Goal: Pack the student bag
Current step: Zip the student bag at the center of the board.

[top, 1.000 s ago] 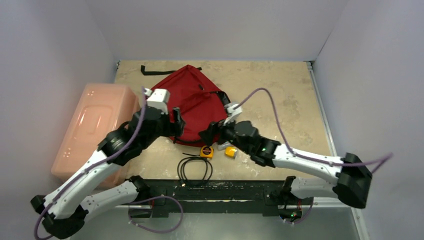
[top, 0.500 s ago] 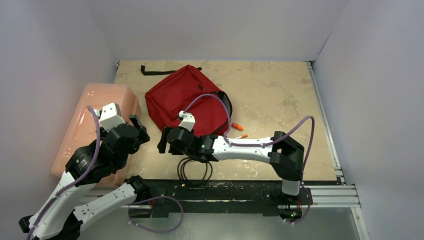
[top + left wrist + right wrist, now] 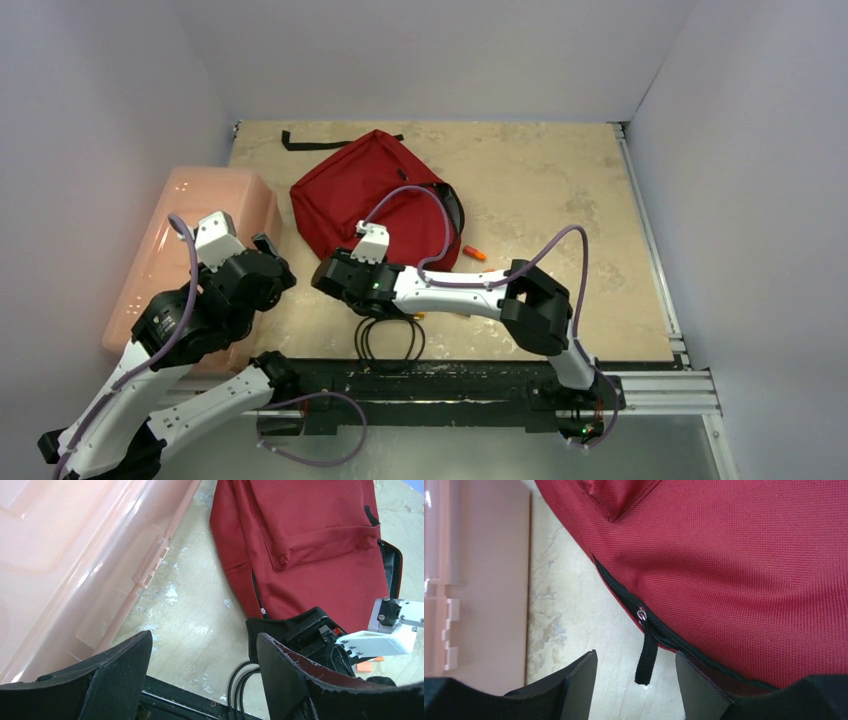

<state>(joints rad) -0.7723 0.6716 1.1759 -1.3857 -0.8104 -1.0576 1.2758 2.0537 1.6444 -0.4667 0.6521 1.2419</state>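
Note:
The student bag [image 3: 365,195] is a dark red backpack lying flat at the table's back left. It fills the upper right of the left wrist view [image 3: 305,545] and most of the right wrist view [image 3: 744,555]. My right gripper [image 3: 322,275] has reached across to the bag's near left corner. Its jaws [image 3: 636,665] are open, and the black zipper pull strap [image 3: 647,655] hangs between them, touching neither finger. My left gripper [image 3: 274,262] hovers between the pink box and the bag, open [image 3: 204,645] over bare table with nothing in it.
A pale pink plastic box [image 3: 185,250] lies along the left edge [image 3: 65,555]. A coiled black cable [image 3: 390,340] sits near the front edge under the right arm. A small orange item [image 3: 474,253] lies right of the bag. A black strap [image 3: 300,140] trails at the back.
The right arm swung left across the bag's front to its near left corner, its jaws narrowing. The left arm drew back toward the pink box. The bag now lies flatter.

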